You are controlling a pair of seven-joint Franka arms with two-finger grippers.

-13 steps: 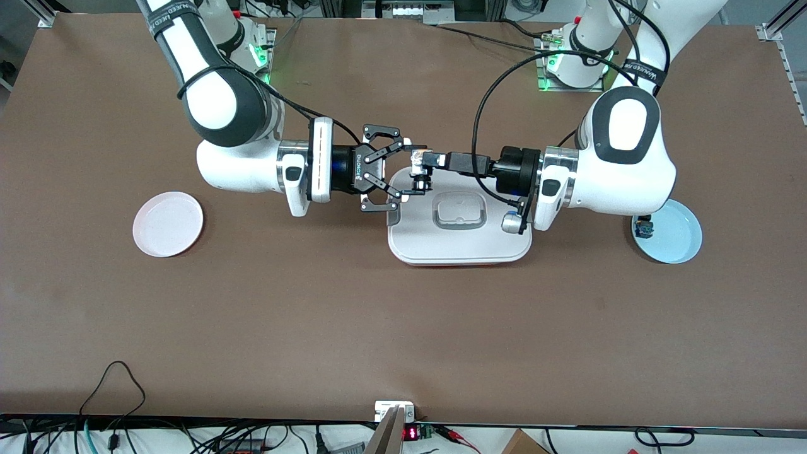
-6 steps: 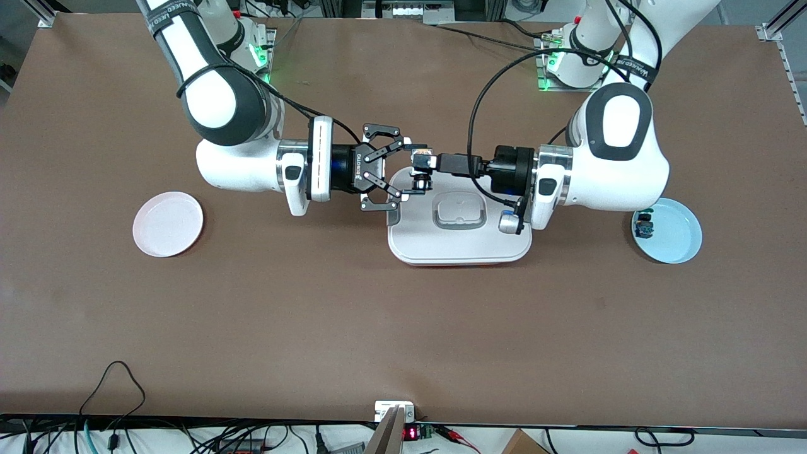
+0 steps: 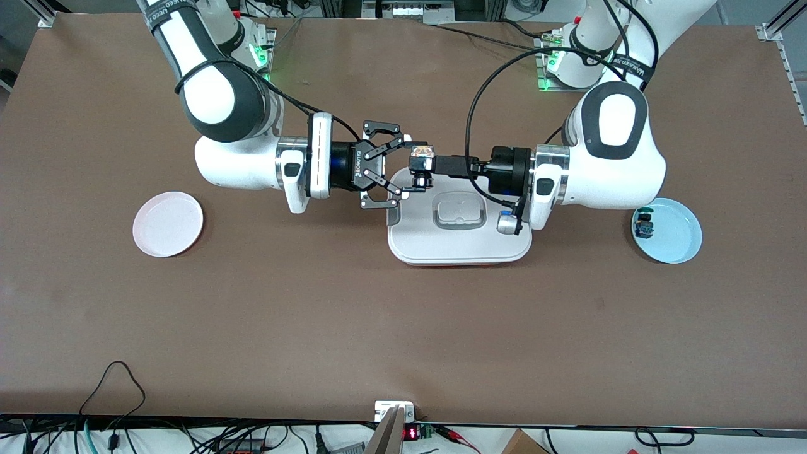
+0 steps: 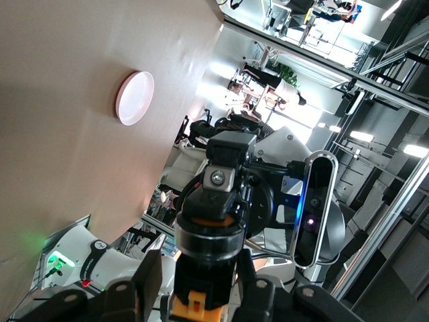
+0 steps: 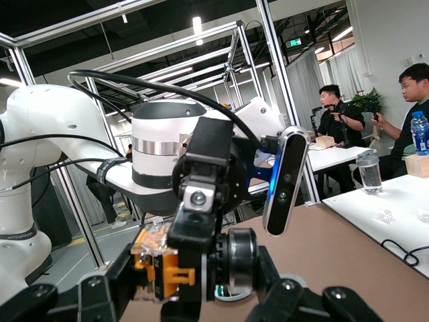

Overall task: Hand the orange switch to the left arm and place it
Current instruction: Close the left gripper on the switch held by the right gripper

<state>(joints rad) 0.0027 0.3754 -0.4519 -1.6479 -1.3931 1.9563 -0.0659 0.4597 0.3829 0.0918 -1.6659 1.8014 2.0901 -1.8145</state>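
Since the earlier frame, the left gripper (image 3: 421, 165) has moved in toward the right gripper (image 3: 400, 169), and both now meet in the air over the box (image 3: 460, 249), above its corner toward the right arm's end. Note that the orange switch (image 3: 423, 152) sits between them, off the table. It is a small part with an amber, partly clear cap, an orange tab and a black cylindrical barrel. The right gripper's fingers (image 5: 107, 288) are clamped on it end to end, spread wide to span its length. You cannot tell whether the left gripper has closed on the switch yet. The box is white with a recessed grey handle and a red base edge. It rests on a plain brown table (image 3: 403, 328). A pink plate (image 3: 168, 224) lies toward the right arm's end. A blue plate (image 3: 678, 236) carrying a second small switch (image 3: 643, 227) lies toward the left arm's end. Cables trail along the table edge nearest the front camera. The right wrist view shows aluminium framing, ceiling lights and two people (image 5: 375, 114) seated at a white desk.
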